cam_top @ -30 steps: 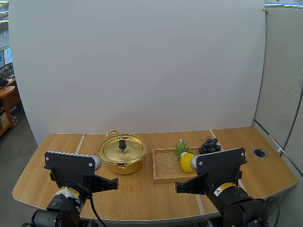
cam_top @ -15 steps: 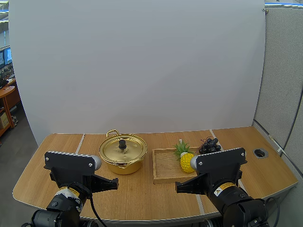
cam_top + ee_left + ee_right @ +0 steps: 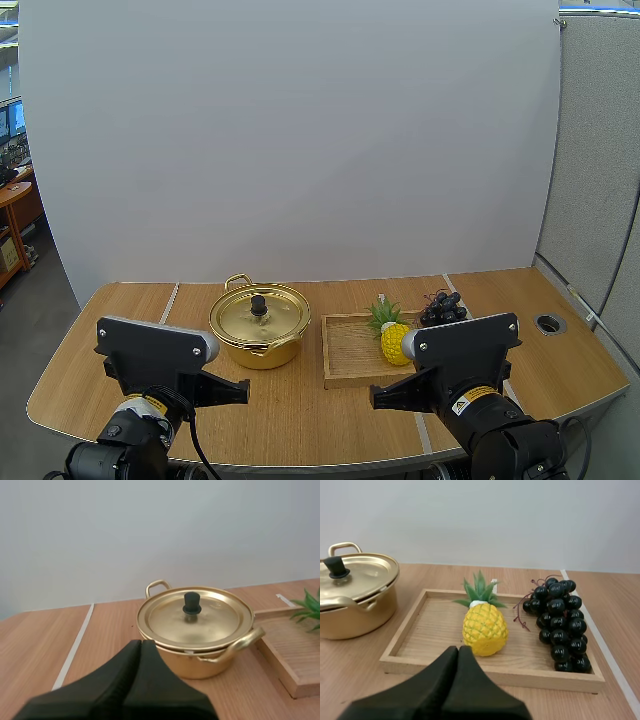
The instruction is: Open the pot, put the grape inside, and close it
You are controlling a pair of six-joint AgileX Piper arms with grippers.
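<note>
High view: the lidded pot (image 3: 259, 325) stands on the bench (image 3: 120, 320), with the grapes (image 3: 441, 308) in the wooden tray (image 3: 345, 352) just beside it, next to a pineapple (image 3: 393, 342). Left wrist view: the left end effector (image 3: 140, 647) is closed on nothing, short of the black knob (image 3: 191, 603) on the lid (image 3: 215, 620). Opening is judged not begun, and the next move calls for spreading it wide and reaching that knob. Right wrist view: the right end effector (image 3: 458, 652), likewise closed and empty, faces the tray.

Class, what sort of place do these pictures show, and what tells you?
Likely a robot test bench, not a kitchen: the left pincer and right pincer face a lidded pot and a tray holding grapes and a pineapple on a wooden table.
</note>
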